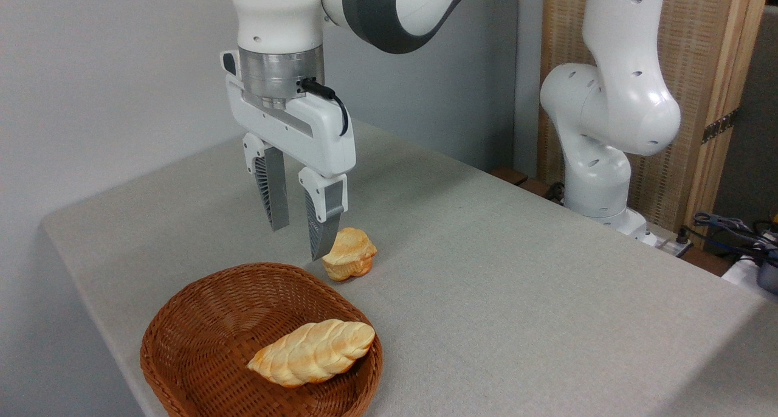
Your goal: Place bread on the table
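The bread (313, 351), a long braided golden loaf, lies in the front right part of a brown wicker basket (200, 332) at the near edge of the table (498, 271). My gripper (298, 242) hangs open and empty above the basket's far rim, well above and behind the loaf. Its fingers (320, 225) point straight down.
A small chunky bread piece (349, 253) sits on the table just behind the basket, well below and behind my right fingertip. The arm's white base (602, 180) stands at the table's far right edge. The table's rounded corner is at the left.
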Tool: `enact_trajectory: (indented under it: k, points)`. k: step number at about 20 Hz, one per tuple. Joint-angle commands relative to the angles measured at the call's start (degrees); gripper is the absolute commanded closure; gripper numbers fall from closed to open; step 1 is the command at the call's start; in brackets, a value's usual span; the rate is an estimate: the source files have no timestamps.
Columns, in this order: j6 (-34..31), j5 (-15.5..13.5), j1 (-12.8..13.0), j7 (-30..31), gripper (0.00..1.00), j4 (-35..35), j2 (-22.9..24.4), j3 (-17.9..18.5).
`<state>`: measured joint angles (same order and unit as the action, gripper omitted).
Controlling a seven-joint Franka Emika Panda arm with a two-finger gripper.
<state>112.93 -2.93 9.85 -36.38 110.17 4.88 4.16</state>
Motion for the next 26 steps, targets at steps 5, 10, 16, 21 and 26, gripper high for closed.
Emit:
enact_trajectory:
  k: [5,10,16,21,26]
  points:
    - [-1.05,0.03,0.44,0.44,0.0,-0.49,0.57,0.67]
    - [-1.05,0.03,0.35,0.52,0.0,-0.57,0.75,0.67]
    - [2.19,0.12,0.35,-0.18,0.0,-0.22,0.57,3.57]
    - [7.65,0.12,0.26,-3.15,0.0,0.48,-1.1,6.56]
    - [7.74,0.03,0.26,-19.22,0.0,0.48,-3.11,8.41]
